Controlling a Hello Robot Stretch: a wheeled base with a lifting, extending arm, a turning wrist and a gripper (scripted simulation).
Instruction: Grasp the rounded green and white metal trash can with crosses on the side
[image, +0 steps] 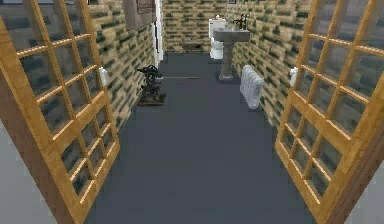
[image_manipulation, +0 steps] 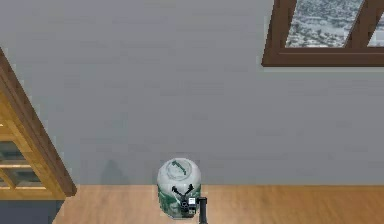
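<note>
Care with centring matters now: the gripper (image_manipulation: 184, 196) should meet the rounded body squarely before any lift. The green and white trash can (image_manipulation: 178, 176) stands on the wooden floor (image_manipulation: 300, 206), right at the fingers (image_manipulation: 177, 189) and just beyond them. Their spread, and whether they hold anything, I cannot tell.

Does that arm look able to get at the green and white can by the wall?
Likely yes: the arm has its jaws right at the trash can, with bare floor around and nothing between. Whether they touch cannot be told.
</note>
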